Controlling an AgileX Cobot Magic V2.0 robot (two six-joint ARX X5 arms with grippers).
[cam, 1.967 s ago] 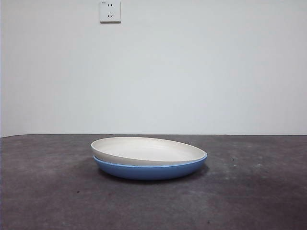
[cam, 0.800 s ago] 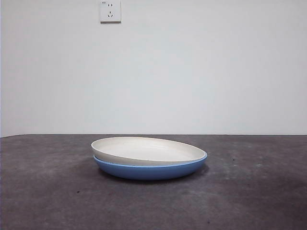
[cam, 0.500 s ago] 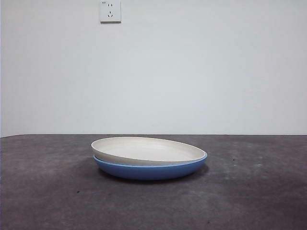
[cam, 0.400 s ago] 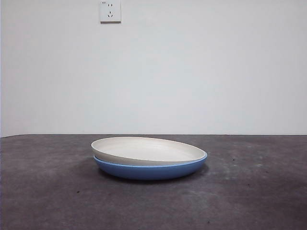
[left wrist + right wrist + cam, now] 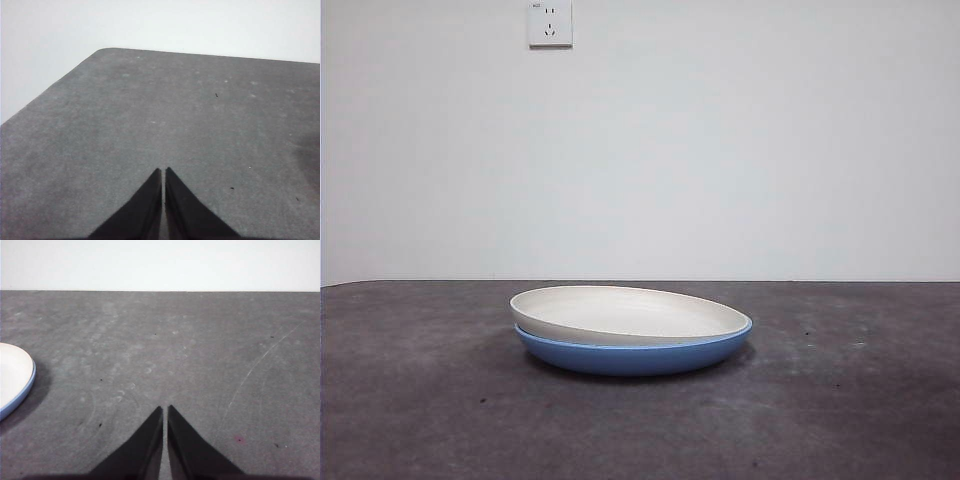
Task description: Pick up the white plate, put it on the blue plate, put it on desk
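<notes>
Both arms wait off to the sides, out of the front view. The left pincer point(image 5: 163, 172) hangs over bare desk point(image 5: 150, 125), jaws pressed together, holding nothing. The right pincer point(image 5: 165, 410) is likewise closed and empty, well apart from the plates. The white plate point(image 5: 625, 312) sits nested in the blue plate point(image 5: 630, 357), tilted slightly, mid-desk. Behind is a plain white wall point(image 5: 720, 150) with a socket point(image 5: 550, 22) high up

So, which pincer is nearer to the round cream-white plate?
Right. The right pincer has the round cream-white plate in view; the left pincer sees only desk.
</notes>
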